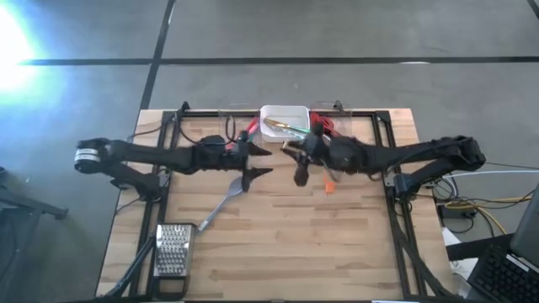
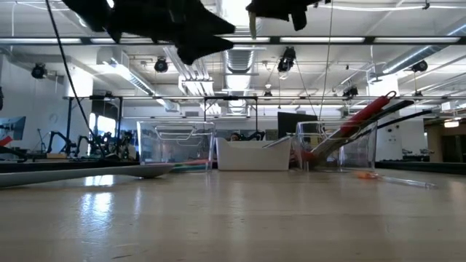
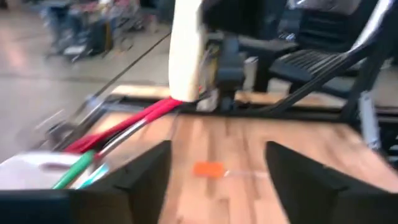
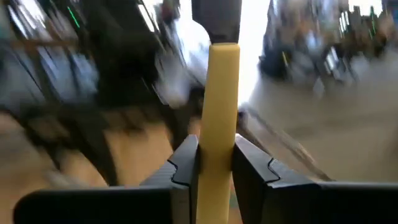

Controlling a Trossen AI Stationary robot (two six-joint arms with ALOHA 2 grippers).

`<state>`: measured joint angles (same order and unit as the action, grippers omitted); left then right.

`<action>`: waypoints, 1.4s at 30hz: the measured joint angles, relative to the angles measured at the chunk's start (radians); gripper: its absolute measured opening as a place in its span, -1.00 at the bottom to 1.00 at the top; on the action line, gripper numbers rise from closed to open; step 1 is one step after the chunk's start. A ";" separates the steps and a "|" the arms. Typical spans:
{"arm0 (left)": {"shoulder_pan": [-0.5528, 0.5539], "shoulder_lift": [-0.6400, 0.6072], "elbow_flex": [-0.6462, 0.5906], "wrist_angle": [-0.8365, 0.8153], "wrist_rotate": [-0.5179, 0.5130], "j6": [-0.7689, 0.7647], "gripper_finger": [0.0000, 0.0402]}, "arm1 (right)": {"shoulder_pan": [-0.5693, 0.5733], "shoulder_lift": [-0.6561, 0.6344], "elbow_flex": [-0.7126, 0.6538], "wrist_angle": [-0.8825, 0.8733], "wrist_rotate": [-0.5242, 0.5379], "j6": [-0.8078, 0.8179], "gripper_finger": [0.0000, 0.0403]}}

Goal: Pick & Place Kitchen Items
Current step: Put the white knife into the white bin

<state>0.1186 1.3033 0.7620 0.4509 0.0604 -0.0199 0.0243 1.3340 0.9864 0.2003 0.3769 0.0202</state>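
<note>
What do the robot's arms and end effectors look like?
Both arms are dark, slim and jointed. The left arm has a pale grey band at its outer end. The left end effector and right end effector each carry two flat black fingers with stepped inner edges.

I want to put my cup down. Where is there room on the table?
The wood right of the grater, along the near edge, is bare. It is crowded by the white bin, where both grippers, left and right, hang.

Grater [image 1: 172, 250] lies front-left; bin [image 1: 284, 123] sits at the table's [image 1: 337, 244] back edge.
</note>
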 joint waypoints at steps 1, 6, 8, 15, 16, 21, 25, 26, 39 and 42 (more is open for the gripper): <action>0.000 -0.032 0.001 -0.062 -0.036 -0.001 0.38 | -0.013 0.004 0.047 -0.115 0.008 0.002 -0.72; -0.003 -0.178 -0.033 -0.284 -0.231 -0.075 0.65 | -0.124 0.044 0.339 -0.614 0.010 0.033 -0.72; -0.011 -0.236 -0.071 -0.277 -0.256 -0.091 0.67 | -0.183 0.083 0.454 -0.815 0.011 0.065 -0.72; -0.016 -0.370 -0.238 -0.081 -0.264 -0.165 0.68 | -0.377 0.265 0.793 -1.221 -0.175 0.127 -0.72; -0.016 -0.380 -0.257 -0.036 -0.264 -0.169 0.67 | -0.397 0.300 0.832 -1.262 -0.195 0.120 -0.72; -0.018 -0.417 -0.333 0.048 -0.261 -0.223 0.67 | -0.464 0.497 1.052 -1.455 -0.203 0.082 -0.72; -0.017 -0.426 -0.359 0.050 -0.264 -0.236 0.67 | -0.512 0.658 1.219 -1.617 -0.205 0.067 -0.72; -0.017 -0.429 -0.357 0.062 -0.265 -0.236 0.67 | -0.521 0.701 1.254 -1.652 -0.205 0.068 -0.72; -0.018 -0.446 -0.316 0.068 -0.208 -0.198 0.67 | -0.577 0.966 1.342 -1.772 -0.250 0.032 -0.72; -0.018 -0.446 -0.316 0.069 -0.207 -0.198 0.67 | -0.577 1.000 1.345 -1.770 -0.249 0.015 -0.72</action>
<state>0.1009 0.8574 0.4458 0.5198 -0.1471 -0.2178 -0.5526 2.3344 2.3314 -1.5693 0.1278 0.0353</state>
